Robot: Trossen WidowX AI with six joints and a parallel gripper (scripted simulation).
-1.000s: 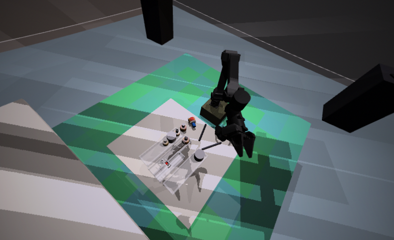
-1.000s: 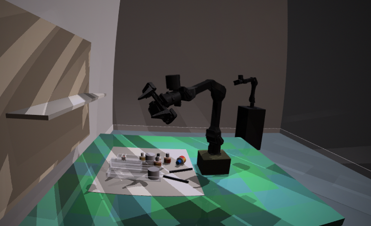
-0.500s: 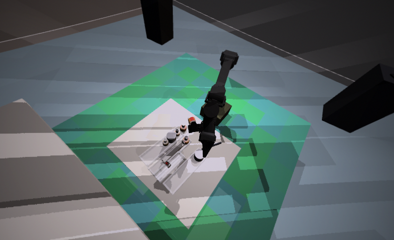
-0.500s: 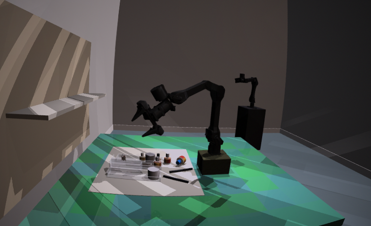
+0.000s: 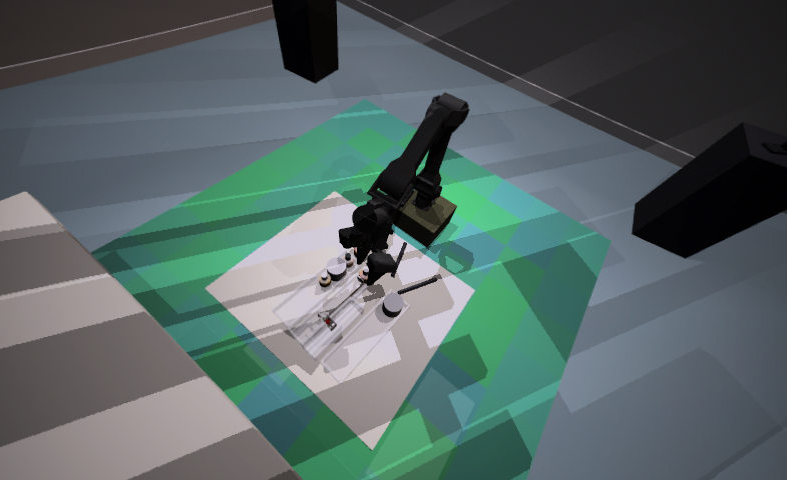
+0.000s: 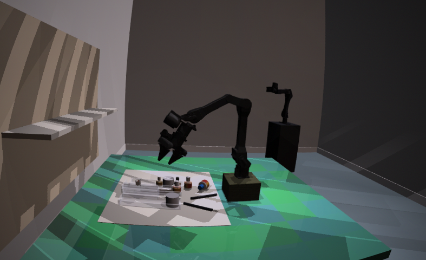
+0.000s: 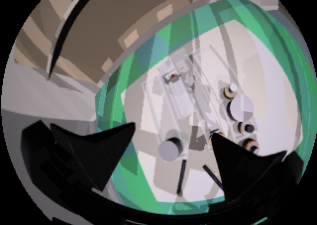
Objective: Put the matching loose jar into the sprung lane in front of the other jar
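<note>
A clear rack (image 6: pixel 139 189) (image 7: pixel 184 105) stands on the pale mat. An amber jar with a pale cap (image 5: pixel 363 274) (image 6: pixel 176 187) is at the robot-side end of the rack's middle lane. Other small jars stand nearby: a red-brown one with a pale cap (image 6: pixel 188 183) (image 7: pixel 252 146), a black-capped one (image 5: pixel 348 260) (image 7: pixel 247 128), and a yellowish one with a pale cap (image 5: pixel 324 280) (image 6: pixel 158 181) (image 7: pixel 231 91). The pusher plate and front stop are too small to tell. My gripper (image 6: pixel 164 161) (image 7: pixel 174 132) is wide open and empty, high above the mat; one finger partly hides the lane jar in the wrist view.
One grey round tub (image 5: pixel 392 304) (image 6: pixel 172 200) (image 7: pixel 169 150) stands at the rack's near side, another (image 5: pixel 336 269) (image 6: pixel 168 180) (image 7: pixel 242 108) among the jars. An orange bottle with a blue cap (image 6: pixel 203 184) lies near the base. Two black sticks (image 6: pixel 203 196) (image 6: pixel 197 206) lie before the rack.
</note>
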